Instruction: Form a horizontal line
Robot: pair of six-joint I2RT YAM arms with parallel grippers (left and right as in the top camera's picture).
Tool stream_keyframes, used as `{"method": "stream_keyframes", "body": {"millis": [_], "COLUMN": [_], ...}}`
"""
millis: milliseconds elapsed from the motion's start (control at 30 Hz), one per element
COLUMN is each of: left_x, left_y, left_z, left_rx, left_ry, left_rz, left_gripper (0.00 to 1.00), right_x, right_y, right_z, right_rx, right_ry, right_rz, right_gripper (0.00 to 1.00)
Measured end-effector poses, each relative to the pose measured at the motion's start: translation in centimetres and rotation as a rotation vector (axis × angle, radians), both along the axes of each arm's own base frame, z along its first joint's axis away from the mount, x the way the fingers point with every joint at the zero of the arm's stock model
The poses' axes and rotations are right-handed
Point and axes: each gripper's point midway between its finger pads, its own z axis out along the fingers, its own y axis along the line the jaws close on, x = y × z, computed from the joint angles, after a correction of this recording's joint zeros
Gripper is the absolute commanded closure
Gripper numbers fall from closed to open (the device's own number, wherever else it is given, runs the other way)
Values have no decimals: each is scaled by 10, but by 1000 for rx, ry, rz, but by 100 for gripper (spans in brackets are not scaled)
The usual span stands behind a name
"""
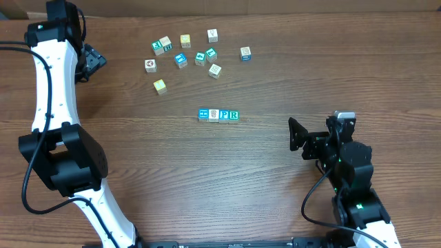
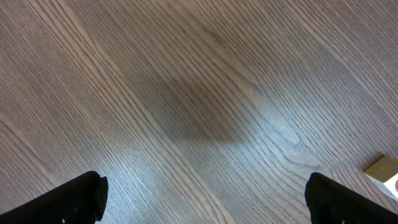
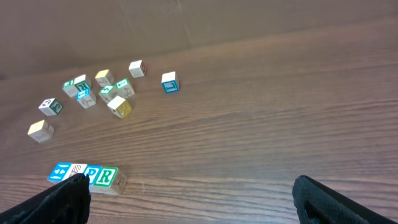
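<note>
The horizontal line (image 1: 218, 114) is a straight row of four small cubes touching side by side at the table's middle: blue, white with a grey picture, blue letter, green R. It also shows at the lower left of the right wrist view (image 3: 93, 175). My right gripper (image 1: 298, 133) is open and empty, well to the right of the row; in its own view (image 3: 189, 199) the left finger partly covers the row's left end. My left gripper (image 1: 93, 60) is open and empty at the far left, over bare wood (image 2: 202, 196).
Several loose cubes (image 1: 186, 55) lie scattered at the back of the table, also seen in the right wrist view (image 3: 102, 90). One cube (image 2: 384, 172) shows at the right edge of the left wrist view. A brown board runs along the table's far edge.
</note>
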Motion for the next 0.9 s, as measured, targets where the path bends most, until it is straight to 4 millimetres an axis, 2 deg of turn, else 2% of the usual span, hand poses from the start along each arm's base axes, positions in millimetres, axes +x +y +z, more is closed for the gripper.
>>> {"method": "stream_keyframes", "body": {"millis": [100,233,400,500,633,867,900], "left_x": [0,0,0,0,0,0,0], "left_y": [0,0,0,0,0,0,0], "left_z": [0,0,0,0,0,0,0], "left_rx": [0,0,0,0,0,0,0], "left_ry": [0,0,0,0,-1,0,0], "left_rz": [0,0,0,0,0,0,0], "left_gripper": [0,0,0,0,0,0,0], "right_x": [-6,-23,-36,-40,-52,-55,-57], "right_y": [-1,-4,-7,-7,-10,-11,-11], "right_z": [-6,-28,-47,-43,-58,-22,-11], "right_rx": [17,64,103,112,103,36,12], "right_ry": [-28,-40,-64,-76,-11,-185,-238], "right_rz": [2,-13,-22,-23,-30,2,11], "right_gripper": [0,0,0,0,0,0,0]}}
